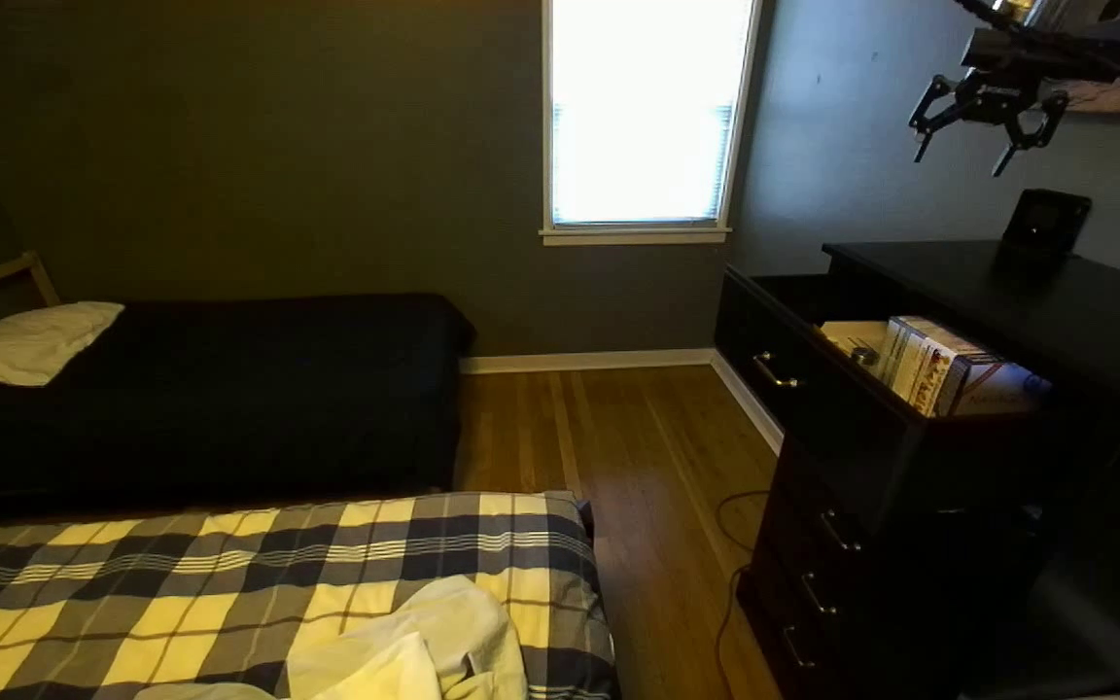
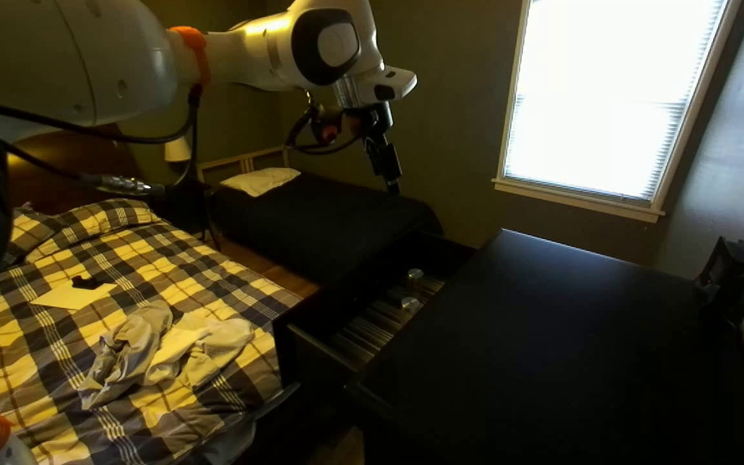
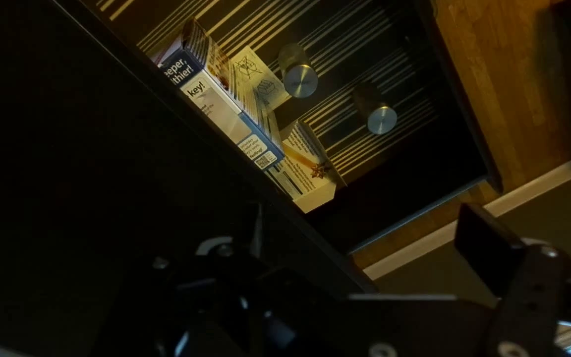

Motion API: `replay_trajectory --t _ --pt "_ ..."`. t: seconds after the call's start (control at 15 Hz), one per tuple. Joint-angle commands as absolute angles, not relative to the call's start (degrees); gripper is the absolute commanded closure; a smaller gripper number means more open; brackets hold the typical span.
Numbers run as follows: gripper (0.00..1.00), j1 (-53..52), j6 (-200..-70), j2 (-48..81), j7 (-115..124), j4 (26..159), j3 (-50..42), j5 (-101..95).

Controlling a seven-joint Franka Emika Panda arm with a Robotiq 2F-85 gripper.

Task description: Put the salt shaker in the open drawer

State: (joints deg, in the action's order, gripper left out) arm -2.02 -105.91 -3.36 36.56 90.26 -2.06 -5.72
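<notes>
The open drawer (image 1: pixel 832 418) is pulled out of the black dresser; it also shows in an exterior view (image 2: pixel 327 347) and the wrist view (image 3: pixel 465 109). Two small cylinders with round metal lids stand upright inside it, one (image 3: pixel 298 72) near a white card, the other (image 3: pixel 374 111) closer to the drawer front. They also show in an exterior view (image 2: pixel 414 274) (image 2: pixel 409 303). I cannot tell which is the salt shaker. My gripper (image 1: pixel 959 163) is open with nothing between its fingers, high above the dresser; it also shows in an exterior view (image 2: pixel 393 187) and the wrist view (image 3: pixel 365 228).
Printed boxes (image 3: pixel 231 114) stand in the drawer along the dresser side, with an open carton (image 3: pixel 310 173) beside them. The dresser top (image 2: pixel 540 349) overhangs the drawer's back. A black framed object (image 2: pixel 730 281) stands on it by the wall. A plaid bed (image 2: pixel 217 284) lies opposite.
</notes>
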Motion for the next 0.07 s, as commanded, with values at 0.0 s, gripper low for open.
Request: replay_trajectory --t 0.0 --pt "0.00 -0.94 -105.71 -3.24 36.67 90.08 -1.03 -5.62"
